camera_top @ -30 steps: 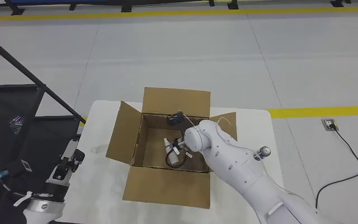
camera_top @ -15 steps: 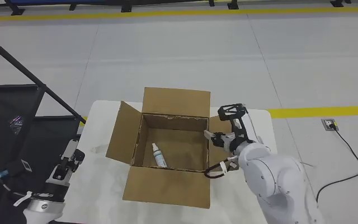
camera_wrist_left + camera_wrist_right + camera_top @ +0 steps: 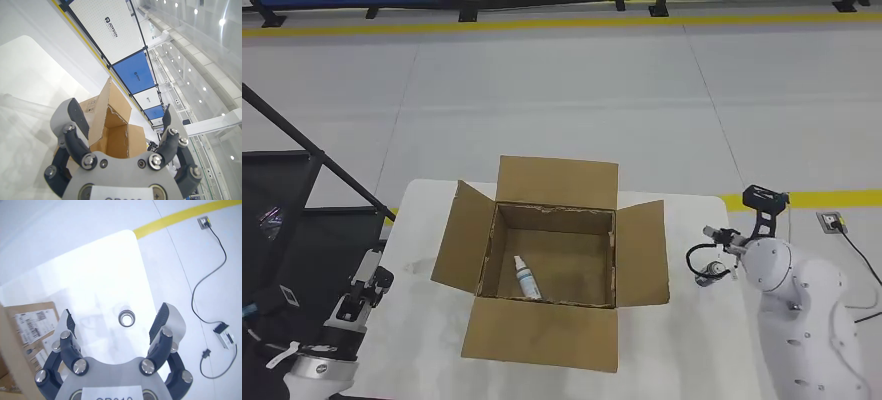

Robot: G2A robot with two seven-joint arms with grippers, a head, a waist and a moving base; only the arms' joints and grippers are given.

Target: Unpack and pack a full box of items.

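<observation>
White table [image 3: 427, 310] holds an open box [image 3: 542, 340], with a small bottle [image 3: 527, 278] lying inside at 7 o'clock. At 3 o'clock the right gripper [image 3: 115, 311], fingers spread, hangs over a jar [image 3: 126, 318]; the left gripper [image 3: 121, 106], also spread, sits at 8 o'clock.

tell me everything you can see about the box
Brown cardboard box, upright on the white table, top open, four flaps folded outward. Flap edges look torn; the right flap bears printed labels. Inside, one small white bottle lies on its floor by the left wall.

Top overhead, downward; left wrist low, tilted up; right wrist downward; all share box [image 3: 540, 335].
</observation>
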